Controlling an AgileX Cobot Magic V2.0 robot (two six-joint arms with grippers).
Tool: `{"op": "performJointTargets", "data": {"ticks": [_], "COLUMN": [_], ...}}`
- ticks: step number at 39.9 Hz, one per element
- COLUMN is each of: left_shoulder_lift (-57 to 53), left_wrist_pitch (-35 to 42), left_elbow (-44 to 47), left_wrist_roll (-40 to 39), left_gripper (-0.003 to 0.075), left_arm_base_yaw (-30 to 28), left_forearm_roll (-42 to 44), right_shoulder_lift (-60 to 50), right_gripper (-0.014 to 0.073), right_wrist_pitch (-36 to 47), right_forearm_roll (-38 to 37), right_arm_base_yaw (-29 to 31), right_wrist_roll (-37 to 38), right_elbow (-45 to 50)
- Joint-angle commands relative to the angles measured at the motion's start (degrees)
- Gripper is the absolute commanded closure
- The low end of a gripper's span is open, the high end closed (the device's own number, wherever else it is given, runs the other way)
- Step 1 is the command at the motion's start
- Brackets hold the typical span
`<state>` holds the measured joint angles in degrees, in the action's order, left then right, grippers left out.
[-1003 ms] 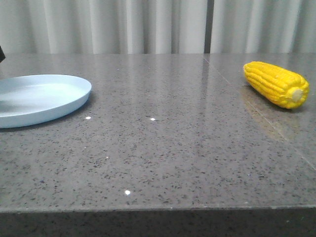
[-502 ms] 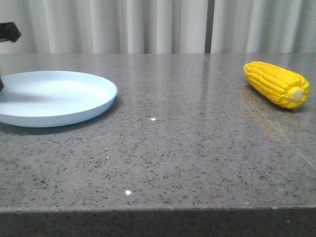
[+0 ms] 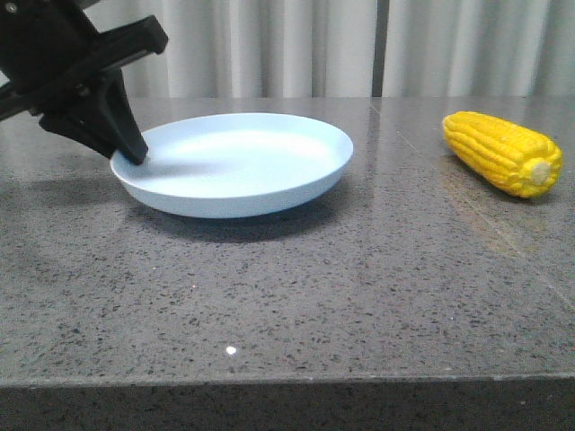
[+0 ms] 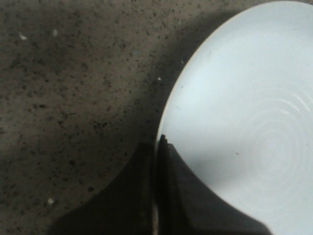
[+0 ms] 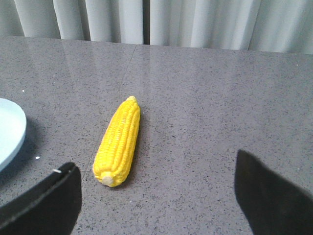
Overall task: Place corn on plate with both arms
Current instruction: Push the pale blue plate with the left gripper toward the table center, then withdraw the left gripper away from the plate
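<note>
The pale blue plate point(image 3: 235, 162) is held a little above the grey table left of centre. My left gripper point(image 3: 137, 154) is shut on the plate's left rim; in the left wrist view my left gripper point(image 4: 159, 142) pinches the rim of the plate point(image 4: 234, 112), one finger on each side. The yellow corn point(image 3: 503, 153) lies at the far right, its pale stub end toward the camera. My right gripper is out of the front view. In the right wrist view it point(image 5: 156, 186) is open and empty, with the corn point(image 5: 119, 142) on the table ahead of it, closer to one finger.
The speckled grey stone table point(image 3: 296, 287) has a seam running past the corn. White curtains point(image 3: 296, 45) hang behind the table. The plate's edge point(image 5: 12, 132) shows in the right wrist view.
The plate has been carried to the right, from the left edge toward the table's middle, with my left gripper on its rim coming into view. The corn has not moved.
</note>
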<state>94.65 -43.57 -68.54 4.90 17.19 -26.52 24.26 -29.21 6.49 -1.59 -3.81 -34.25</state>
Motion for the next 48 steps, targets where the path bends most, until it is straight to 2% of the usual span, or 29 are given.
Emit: {"op": "performJointTargets", "data": {"ticks": [1, 4, 6, 7, 8, 9, 12, 14, 17, 19, 21, 24, 29, 31, 36, 39, 48], "left_shoulder_lift": [-0.9, -0.7, -0.7, -0.7, -0.7, -0.7, -1.1, -2.4, -4.7, -6.6, -8.7, -12.0, -18.7, -22.0, -29.6, -34.6, -54.7], "left_wrist_pitch": [2.9, 2.9, 2.5, 2.5, 2.4, 2.4, 2.8, 4.0, 5.2, 5.5, 5.5, 5.2, 4.9, 4.9, 7.4, 11.7, 32.5], "left_elbow": [-1.9, -1.9, -1.9, -1.9, -2.0, -2.1, -2.5, -2.5, -2.5, -2.5, -2.2, -1.4, 2.0, 3.8, 9.2, 13.7, 32.0], "left_wrist_roll": [-0.9, -0.9, -0.9, -0.8, -0.4, -0.3, -0.2, -0.2, -0.5, -1.2, -3.7, -8.4, -17.1, -18.7, -19.5, -19.5, -18.2], "left_gripper": [0.0736, 0.0694, 0.0627, 0.0589, 0.0518, 0.0487, 0.0296, 0.0209, 0.0163, 0.0184, 0.0243, 0.0379, 0.0672, 0.0739, 0.0741, 0.0741, 0.0741], "left_arm_base_yaw": [0.4, 0.4, 0.4, 0.4, 0.4, 0.4, 0.4, 0.4, 0.4, 0.4, 0.4, 0.4, 0.4, 0.4, 0.4, 0.4, 0.9], "left_forearm_roll": [-2.0, -2.0, -2.0, -2.0, -2.0, -2.0, -1.0, 0.7, 4.1, 7.0, 11.2, 19.4, 32.9, 36.8, 39.4, 39.5, 42.1], "right_shoulder_lift": [0.7, 0.7, 0.7, 0.7, 0.7, 0.7, 0.7, 0.7, 0.7, 0.7, 0.7, 0.7, 0.7, 0.7, 0.7, 0.7, 0.7], "right_gripper": [-0.006, -0.006, -0.006, -0.006, -0.006, -0.006, -0.006, -0.006, -0.006, -0.006, -0.006, -0.006, -0.006, -0.006, -0.006, -0.006, -0.006], "right_wrist_pitch": [4.1, 4.1, 4.1, 4.1, 4.1, 4.1, 4.1, 4.1, 4.1, 4.1, 4.1, 4.1, 4.1, 4.1, 4.1, 4.1, 4.1], "right_forearm_roll": [0.4, 0.4, 0.4, 0.4, 0.4, 0.4, 0.4, 0.4, 0.4, 0.4, 0.4, 0.4, 0.4, 0.4, 0.4, 0.4, 0.4], "right_arm_base_yaw": [0.4, 0.4, 0.4, 0.4, 0.4, 0.4, 0.4, 0.4, 0.4, 0.4, 0.4, 0.4, 0.4, 0.4, 0.4, 0.4, 0.4], "right_wrist_roll": [-0.4, -0.4, -0.4, -0.4, -0.4, -0.4, -0.4, -0.4, -0.4, -0.4, -0.4, -0.4, -0.4, -0.4, -0.4, -0.4, -0.4], "right_elbow": [-2.0, -2.0, -2.0, -2.0, -2.0, -2.0, -2.0, -2.0, -2.0, -2.0, -2.0, -2.0, -2.0, -2.0, -2.0, -2.0, -2.0]}}
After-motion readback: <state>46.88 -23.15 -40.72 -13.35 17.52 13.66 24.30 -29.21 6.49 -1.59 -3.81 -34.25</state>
